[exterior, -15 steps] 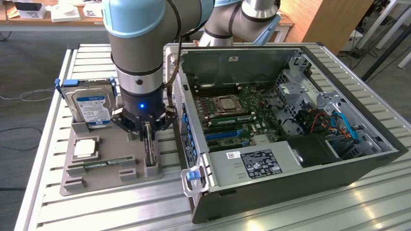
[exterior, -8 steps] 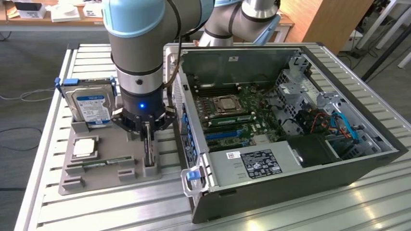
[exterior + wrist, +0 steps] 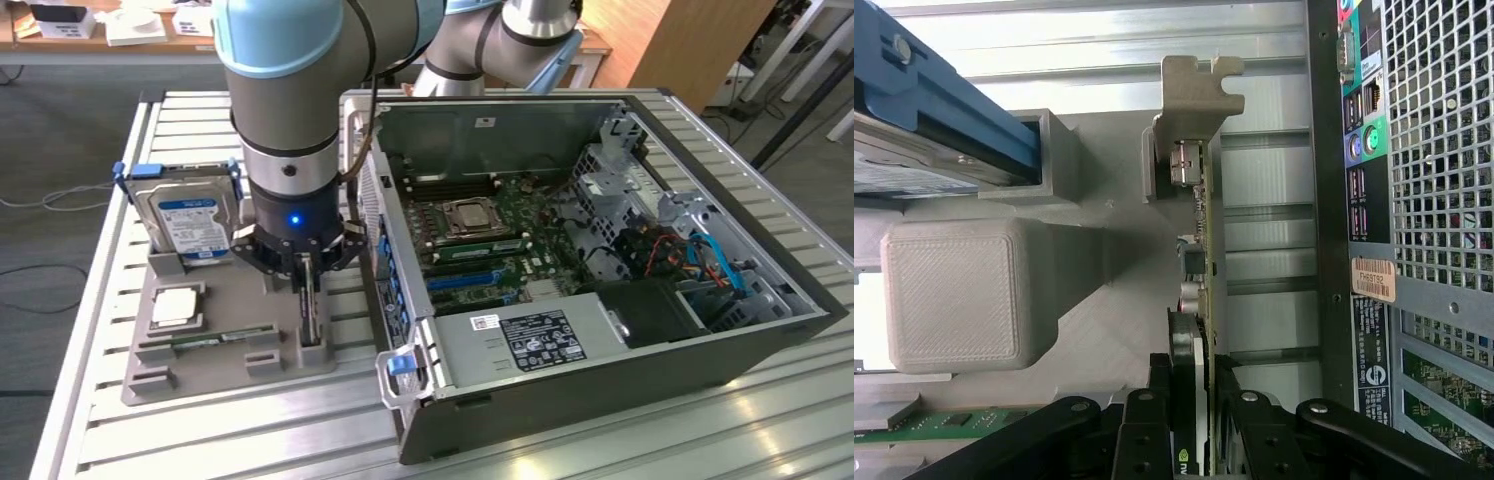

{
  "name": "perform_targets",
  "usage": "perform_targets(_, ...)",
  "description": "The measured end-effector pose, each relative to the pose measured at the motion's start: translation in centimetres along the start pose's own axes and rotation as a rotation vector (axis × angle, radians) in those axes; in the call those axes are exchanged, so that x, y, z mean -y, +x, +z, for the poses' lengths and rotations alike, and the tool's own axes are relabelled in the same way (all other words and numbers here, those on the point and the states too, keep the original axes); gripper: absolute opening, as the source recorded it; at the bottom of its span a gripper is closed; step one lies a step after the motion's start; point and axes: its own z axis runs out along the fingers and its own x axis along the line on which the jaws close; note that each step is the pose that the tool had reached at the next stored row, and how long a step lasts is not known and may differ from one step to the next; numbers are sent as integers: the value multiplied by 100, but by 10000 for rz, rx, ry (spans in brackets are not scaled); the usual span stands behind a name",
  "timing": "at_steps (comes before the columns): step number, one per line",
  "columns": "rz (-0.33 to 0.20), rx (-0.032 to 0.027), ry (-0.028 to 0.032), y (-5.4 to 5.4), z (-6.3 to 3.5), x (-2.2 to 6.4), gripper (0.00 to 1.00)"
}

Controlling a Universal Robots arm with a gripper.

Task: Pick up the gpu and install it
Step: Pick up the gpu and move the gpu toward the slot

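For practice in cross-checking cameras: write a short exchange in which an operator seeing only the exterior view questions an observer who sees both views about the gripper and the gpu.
Operator: The gripper is down over the gpu, but I can't judge the fingers from here. Where are they?
Observer: One finger lies close against each face of the gpu, gripping it edge-on.
Operator: What lies alongside the gpu?
Observer: The computer case turns its rear panel to it, with round green and purple ports and a mesh grille.
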Motion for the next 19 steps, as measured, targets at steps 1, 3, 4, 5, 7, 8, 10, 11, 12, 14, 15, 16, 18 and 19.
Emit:
perform_targets(1,0,0,0,0,0,0,27)
perform_targets(3,0,0,0,0,0,0,27)
perform_targets(4,0,0,-1,0,0,0,27)
perform_targets(5,0,0,-1,0,0,0,27)
perform_targets(7,0,1,0,0,0,0,27)
perform_targets(8,0,0,0,0,0,0,27)
perform_targets(10,0,4,-3,-1,-3,-1,27)
perform_targets(11,0,6,-6,-1,-15,-1,27)
perform_targets(12,0,4,-3,0,-35,-2,27)
perform_targets(14,0,1,-2,1,-81,-3,27)
perform_targets(15,0,0,-1,1,-107,-5,27)
perform_targets(16,0,0,-2,2,-136,-6,27)
perform_targets(18,0,1,-1,2,-196,-8,27)
perform_targets(19,0,0,-1,2,-225,-9,27)
